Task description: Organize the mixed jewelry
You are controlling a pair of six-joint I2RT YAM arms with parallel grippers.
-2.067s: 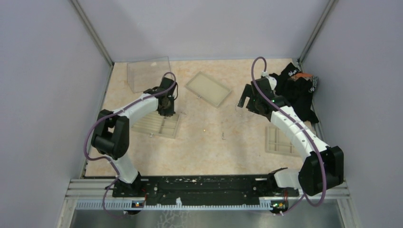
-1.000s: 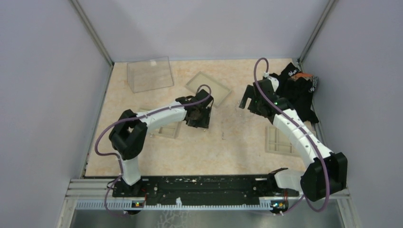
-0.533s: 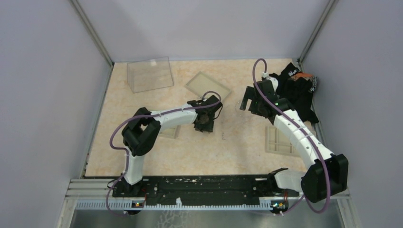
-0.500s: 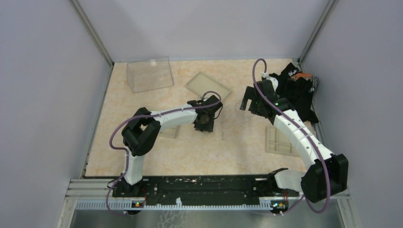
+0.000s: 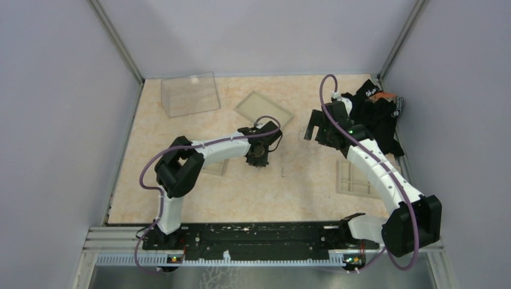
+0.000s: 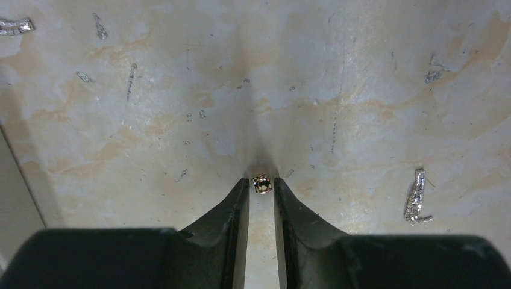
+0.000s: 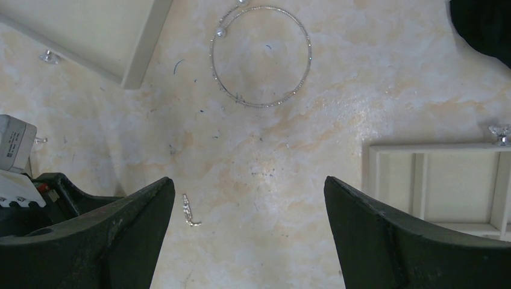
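My left gripper [image 5: 259,161] is down on the table's middle. In the left wrist view its jaws [image 6: 261,185] are closed to a narrow gap around a tiny gold stud [image 6: 261,183] at their tips. A sparkly drop piece [image 6: 416,197] lies to the right, also seen from above [image 5: 282,173] and in the right wrist view [image 7: 189,211]. My right gripper [image 7: 248,182] is wide open and empty above the table [image 5: 313,129]. The thin silvery loop [image 7: 310,57] lies flat beyond its tips.
A beige compartment tray [image 5: 358,179] lies right; it also shows in the right wrist view [image 7: 434,180]. Another tray [image 5: 211,165] sits under the left arm. An undivided tray [image 5: 264,112], a clear box [image 5: 190,94] and black cloth [image 5: 376,114] lie at the back.
My left arm has swung from the left tray to the table's middle and lowered there; in the last half second it barely shifted. The right arm has hardly moved.
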